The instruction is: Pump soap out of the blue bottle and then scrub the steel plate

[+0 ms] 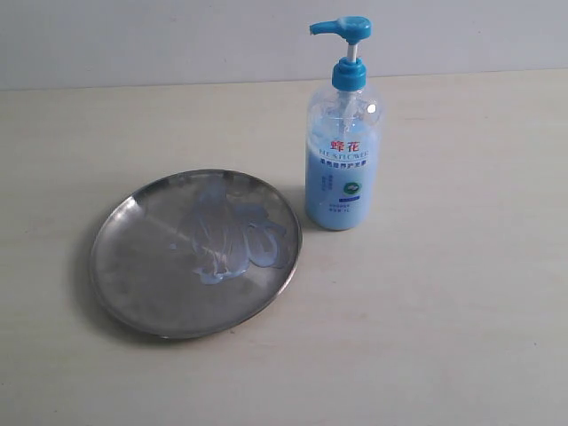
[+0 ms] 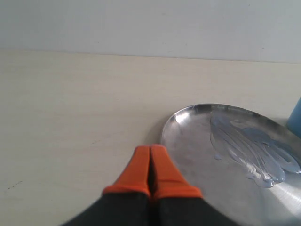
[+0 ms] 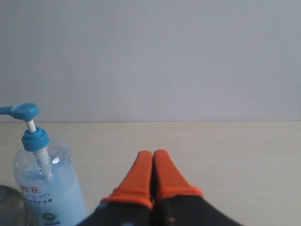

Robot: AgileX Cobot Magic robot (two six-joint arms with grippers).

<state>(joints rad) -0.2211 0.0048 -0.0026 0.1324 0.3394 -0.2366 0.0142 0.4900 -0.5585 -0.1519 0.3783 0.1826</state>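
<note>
The steel plate (image 1: 133, 266) lies on the table at the left, with pale blue soap (image 1: 232, 235) smeared in glossy streaks across its right half. The blue bottle (image 1: 343, 160) stands upright just right of the plate, its pump head up and its spout pointing left. Neither arm shows in the exterior view. In the left wrist view my left gripper (image 2: 150, 149) is shut and empty, its orange tips just off the rim of the steel plate (image 2: 197, 155), where the soap (image 2: 254, 150) shows. My right gripper (image 3: 153, 154) is shut and empty, away from the blue bottle (image 3: 47, 193).
A pale wooden tabletop (image 1: 444, 311) carries both objects, and a plain light wall (image 1: 177, 40) runs behind it. Nothing else stands on the table in these views.
</note>
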